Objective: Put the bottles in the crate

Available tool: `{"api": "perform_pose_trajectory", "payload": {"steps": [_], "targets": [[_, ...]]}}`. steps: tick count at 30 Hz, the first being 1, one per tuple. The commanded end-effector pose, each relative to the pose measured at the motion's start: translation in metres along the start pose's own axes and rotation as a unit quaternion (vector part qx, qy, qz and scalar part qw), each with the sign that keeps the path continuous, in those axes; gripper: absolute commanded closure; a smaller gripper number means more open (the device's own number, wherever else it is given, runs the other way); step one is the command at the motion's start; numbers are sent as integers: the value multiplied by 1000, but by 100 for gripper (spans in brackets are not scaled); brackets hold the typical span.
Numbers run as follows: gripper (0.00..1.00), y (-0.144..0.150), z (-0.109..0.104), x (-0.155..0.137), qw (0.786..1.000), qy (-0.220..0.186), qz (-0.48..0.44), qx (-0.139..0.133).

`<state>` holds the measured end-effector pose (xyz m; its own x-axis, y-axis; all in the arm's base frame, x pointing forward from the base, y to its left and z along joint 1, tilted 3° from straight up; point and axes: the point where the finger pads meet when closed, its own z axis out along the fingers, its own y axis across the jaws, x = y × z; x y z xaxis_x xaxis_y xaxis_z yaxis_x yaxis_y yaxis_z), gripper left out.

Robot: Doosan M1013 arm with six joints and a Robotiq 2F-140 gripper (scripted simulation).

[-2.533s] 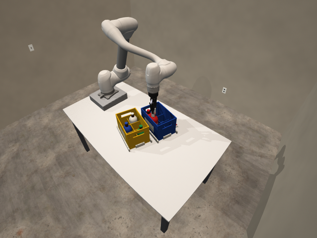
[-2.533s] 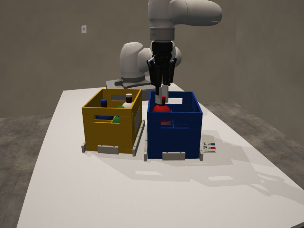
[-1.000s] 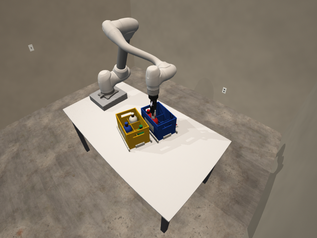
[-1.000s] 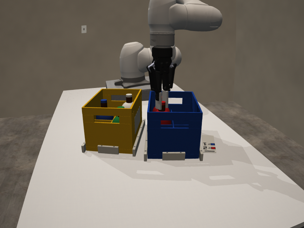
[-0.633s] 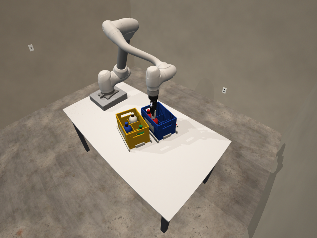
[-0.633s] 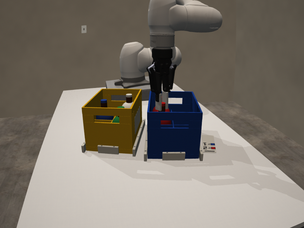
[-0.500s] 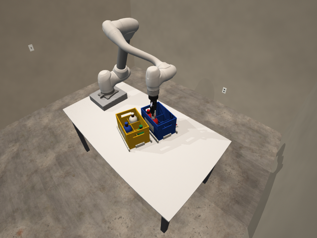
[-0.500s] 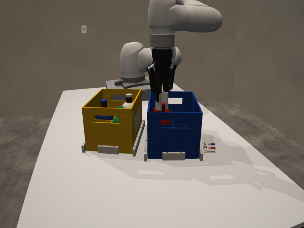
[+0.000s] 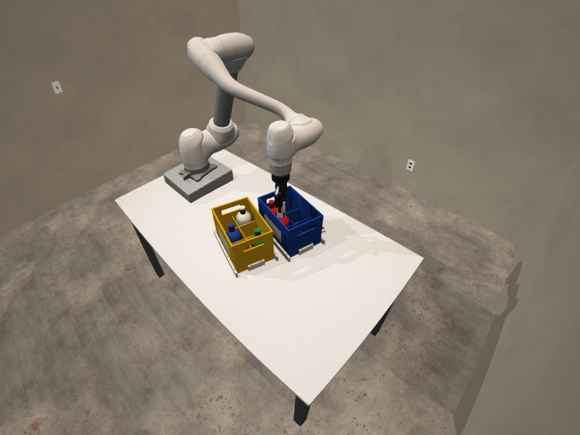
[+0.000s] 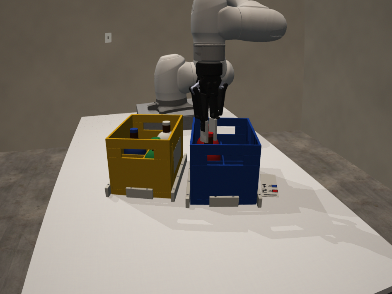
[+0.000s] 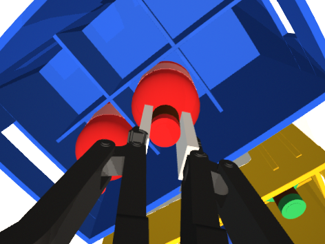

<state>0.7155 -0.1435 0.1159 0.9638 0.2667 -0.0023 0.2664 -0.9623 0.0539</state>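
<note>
- Gripper (image 9: 281, 211) (image 10: 208, 134) (image 11: 164, 122): it points down into the blue crate, its two pale pads clamped on the neck of a red-capped bottle.
- Held red bottle (image 9: 284, 220) (image 11: 166, 86): upright, inside the middle compartment of the row beside the yellow crate. Whether its base touches the crate floor cannot be told.
- Second red bottle (image 9: 271, 206) (image 11: 98, 139): in the same row, in the end compartment nearer the arm's base.
- Blue crate (image 9: 306, 241) (image 10: 223, 183) (image 11: 241, 114): level on the white table (image 9: 286, 313) (image 10: 189, 259), with dividers forming six compartments.
- Yellow crate (image 9: 255, 257) (image 10: 139, 174) (image 11: 261, 155): level, just beside the blue one. It holds a white bottle (image 9: 243, 216) (image 10: 165, 136), a blue bottle (image 9: 232, 234) (image 10: 134, 150) and a green bottle (image 9: 255, 235) (image 10: 151, 154), all upright.
- Pick list (image 10: 269, 180): a paper strip on the table, on the blue crate's far side from the yellow one. Read from its black bar, it shows red 2, then blue 1.
</note>
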Motion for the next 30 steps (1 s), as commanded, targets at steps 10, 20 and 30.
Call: {"api": "perform_pose_trajectory", "payload": {"steps": [10, 20, 30], "targets": [[100, 0, 0, 0, 1000, 0, 0, 0], [100, 0, 0, 0, 1000, 0, 0, 0], [62, 0, 2, 0, 1000, 0, 0, 0]]}}
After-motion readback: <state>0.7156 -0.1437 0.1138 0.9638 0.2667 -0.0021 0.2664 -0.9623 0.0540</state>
